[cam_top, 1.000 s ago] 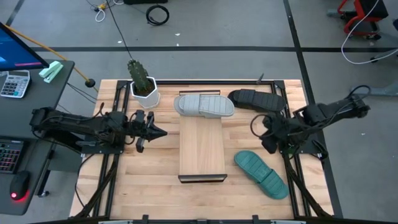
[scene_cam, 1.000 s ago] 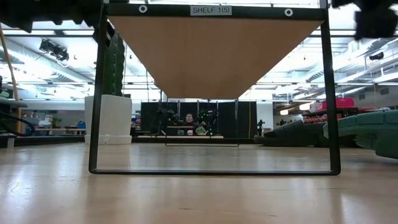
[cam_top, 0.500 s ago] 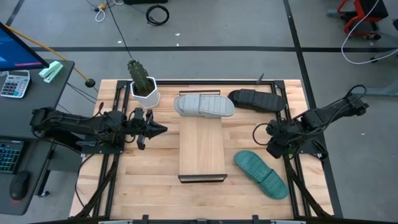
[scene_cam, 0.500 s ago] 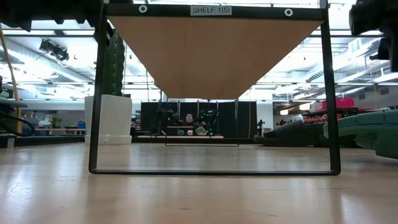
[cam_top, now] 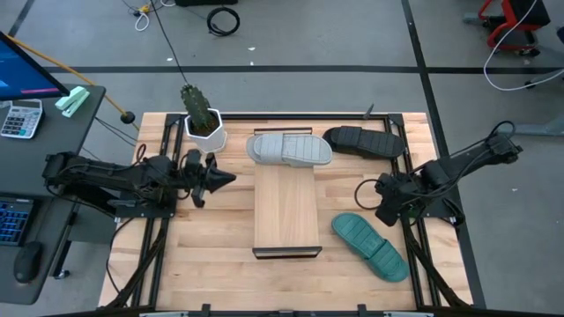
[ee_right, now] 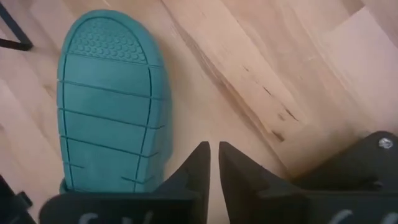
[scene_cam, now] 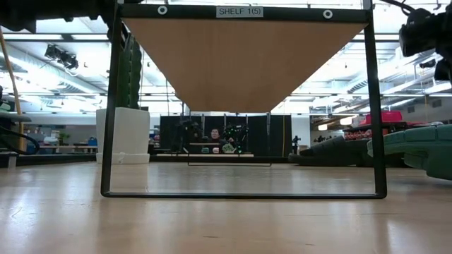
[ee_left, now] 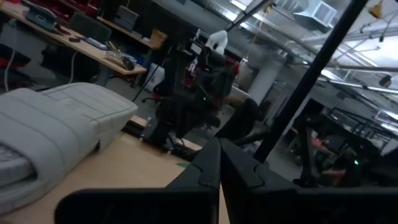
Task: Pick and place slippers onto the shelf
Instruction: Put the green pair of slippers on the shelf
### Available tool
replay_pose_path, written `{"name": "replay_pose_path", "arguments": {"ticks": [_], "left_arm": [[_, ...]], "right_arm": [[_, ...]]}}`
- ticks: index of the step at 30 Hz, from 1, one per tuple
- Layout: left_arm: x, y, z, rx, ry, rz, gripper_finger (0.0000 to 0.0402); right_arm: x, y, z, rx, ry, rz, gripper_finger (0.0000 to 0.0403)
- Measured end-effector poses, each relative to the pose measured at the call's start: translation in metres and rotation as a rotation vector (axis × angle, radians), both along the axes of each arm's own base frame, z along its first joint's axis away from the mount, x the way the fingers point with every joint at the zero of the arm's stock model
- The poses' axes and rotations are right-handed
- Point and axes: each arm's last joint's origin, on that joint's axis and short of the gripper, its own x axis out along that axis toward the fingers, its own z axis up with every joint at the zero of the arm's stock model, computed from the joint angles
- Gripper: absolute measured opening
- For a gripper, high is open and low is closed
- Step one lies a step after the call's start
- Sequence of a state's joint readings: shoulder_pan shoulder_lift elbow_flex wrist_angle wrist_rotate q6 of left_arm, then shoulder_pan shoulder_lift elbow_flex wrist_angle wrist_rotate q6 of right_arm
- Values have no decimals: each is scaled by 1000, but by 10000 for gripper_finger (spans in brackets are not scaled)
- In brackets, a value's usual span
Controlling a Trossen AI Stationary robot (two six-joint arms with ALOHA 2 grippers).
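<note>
The shelf [cam_top: 286, 211] is a light-wood board on dark rails in the middle of the table. The light grey slipper [cam_top: 289, 148] lies across its far end, overhanging both sides. The black slipper [cam_top: 361, 141] rests on the table to the right of it. The teal slipper [cam_top: 370, 246] lies on the table near the right edge; the right wrist view shows its textured footbed [ee_right: 109, 106] facing up. My right gripper [cam_top: 381, 201] hovers slightly open just beyond the teal slipper's far end, pointing down. My left gripper [cam_top: 227, 179] is shut, left of the shelf, pointing at the grey slipper [ee_left: 50, 143].
A cactus in a white pot [cam_top: 204, 126] stands at the table's far left corner, close to my left gripper. A desk with a calculator [cam_top: 19, 117] sits left of the table. Bare tabletop [cam_top: 211, 246] lies left of the shelf and along the near edge.
My right gripper has moved toward the near edge, closer to the teal slipper, and come lower. My left gripper has swung slightly toward the far edge. The slippers and shelf have stayed put.
</note>
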State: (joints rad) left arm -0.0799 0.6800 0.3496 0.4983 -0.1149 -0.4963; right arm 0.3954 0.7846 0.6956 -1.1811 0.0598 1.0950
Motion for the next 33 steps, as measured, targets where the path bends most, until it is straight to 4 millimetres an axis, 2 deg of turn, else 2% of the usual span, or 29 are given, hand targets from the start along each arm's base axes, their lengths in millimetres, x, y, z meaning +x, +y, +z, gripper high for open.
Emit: {"name": "replay_pose_path", "arguments": {"ticks": [5, 11, 15, 19, 25, 33], "left_arm": [[0, 0, -1, -18, 12, 2, 29], [0, 0, -2, -25, 24, 1, 43], [0, 0, -2, -41, 23, -2, 41], [0, 0, -2, -41, 23, -2, 36], [0, 0, -2, -40, 23, -13, 40], [0, 0, -2, -41, 23, -13, 38]], "right_arm": [[8, 5, -3, 114, 10, -97, 93], [18, 14, -18, 295, 52, -243, 190], [21, 16, -24, 314, 112, -319, 253], [24, 18, -28, 315, 150, -338, 297], [31, 29, -34, 323, 181, -327, 330], [34, 47, -46, 260, 222, -299, 332]]}}
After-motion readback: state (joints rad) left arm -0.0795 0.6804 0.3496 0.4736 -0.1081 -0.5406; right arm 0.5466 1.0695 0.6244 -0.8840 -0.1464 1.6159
